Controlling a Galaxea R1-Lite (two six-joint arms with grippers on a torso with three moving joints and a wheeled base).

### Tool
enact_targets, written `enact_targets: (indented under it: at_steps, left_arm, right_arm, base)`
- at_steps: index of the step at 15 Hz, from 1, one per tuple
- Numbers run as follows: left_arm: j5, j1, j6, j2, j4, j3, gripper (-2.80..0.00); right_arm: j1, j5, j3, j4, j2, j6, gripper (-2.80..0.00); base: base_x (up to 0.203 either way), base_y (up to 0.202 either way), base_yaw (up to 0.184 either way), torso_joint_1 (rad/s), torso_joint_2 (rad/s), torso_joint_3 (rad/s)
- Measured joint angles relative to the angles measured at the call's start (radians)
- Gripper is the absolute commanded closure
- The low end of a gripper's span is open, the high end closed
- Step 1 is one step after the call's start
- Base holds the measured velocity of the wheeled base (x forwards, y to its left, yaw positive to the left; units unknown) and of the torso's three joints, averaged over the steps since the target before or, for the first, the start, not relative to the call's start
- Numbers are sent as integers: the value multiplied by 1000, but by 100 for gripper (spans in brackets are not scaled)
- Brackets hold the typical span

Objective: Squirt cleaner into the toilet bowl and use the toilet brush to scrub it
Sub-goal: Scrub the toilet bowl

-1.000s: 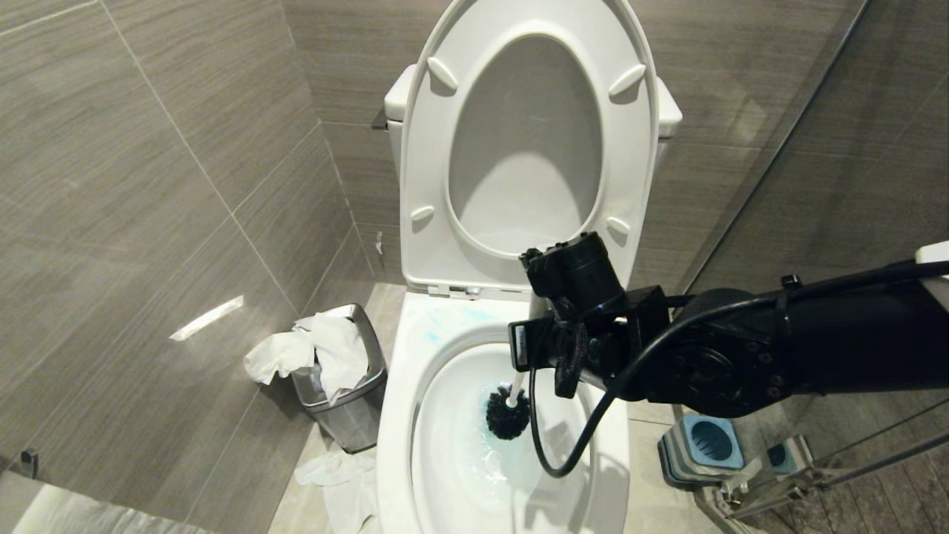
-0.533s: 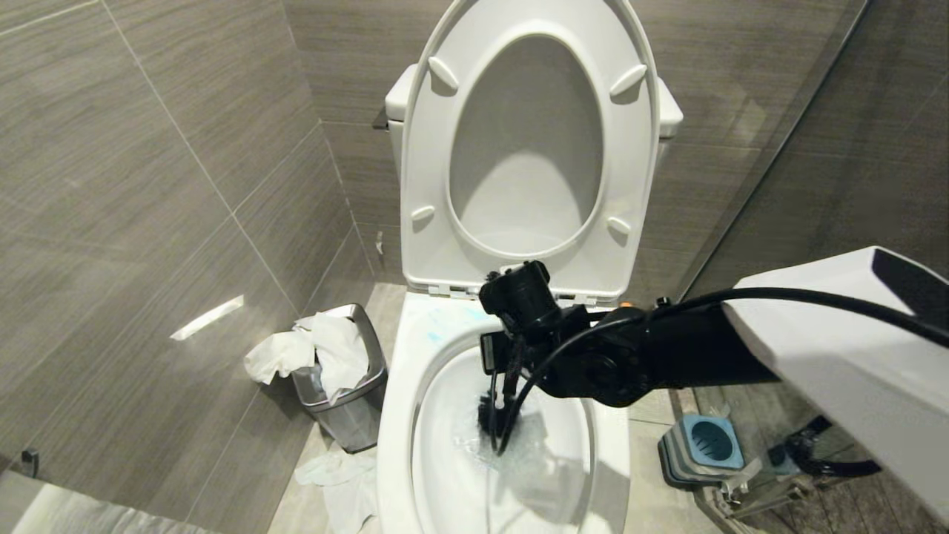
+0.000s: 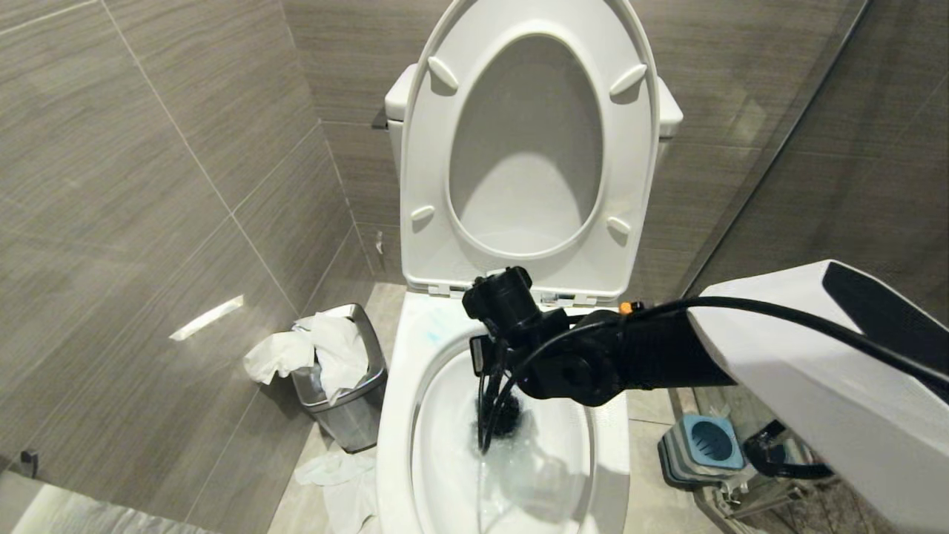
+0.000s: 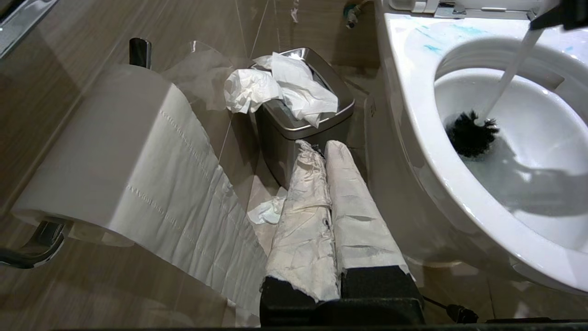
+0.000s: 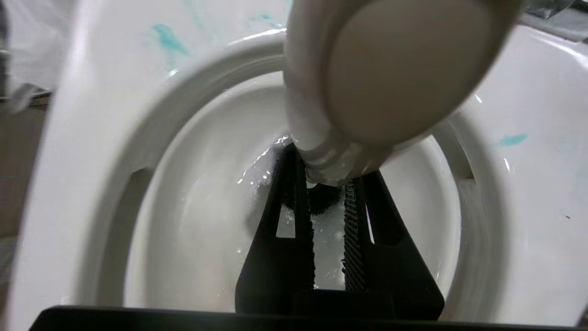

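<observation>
Scrubbing step. My right claw (image 5: 328, 184) is clamped on the toilet brush (image 4: 471, 133) handle; the dark bristle head sits in the water, lower centre of the head view, inside the toilet bowl (image 3: 397, 415). To do it well: press the bristles to the wall and sweep up toward the cleaner (image 5: 167, 39) smears on the rim. Right arm enters from the frame's right, wrist angled down. Left claw (image 4: 328, 202) is pressed together, parked low near the steel bin (image 4: 294, 119).

bowl mouth: toilet bowl (image 3: 393, 415) open at near side, far part taken by right hand (image 5: 328, 184) and toilet brush (image 4: 471, 133) | behind: raised seat (image 3: 422, 170) | left: bin (image 3: 348, 400), wall | right: blue-grey holder (image 3: 700, 445), glass panel (image 3: 778, 148)
</observation>
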Motion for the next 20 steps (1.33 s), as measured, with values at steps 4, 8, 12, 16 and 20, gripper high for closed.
enact_targets:
  at_steps: [4,8,12,16,20]
  left_arm:
    - [0,0,0,0,0,0,0]
    - [0,0,0,0,0,0,0]
    - [0,0,0,0,0,0,0]
    - [0,0,0,0,0,0,0]
    - [0,0,0,0,0,0,0]
  right_arm:
    - [88,-9,47,98,-182,21,0]
    - [137,-47,90,242,-353,26,0]
    - [150,-85,82,341,-461,-3,0]
    - [169,-106,20,403,-513,-8,0]
    - [190,-135,-51,449,-530,-8,0]
  base:
    - [0,0,0,0,0,0]
    - [0,0,0,0,0,0]
    - [0,0,0,0,0,0]
    - [0,0,0,0,0,0]
    - [0,0,0,0,0,0]
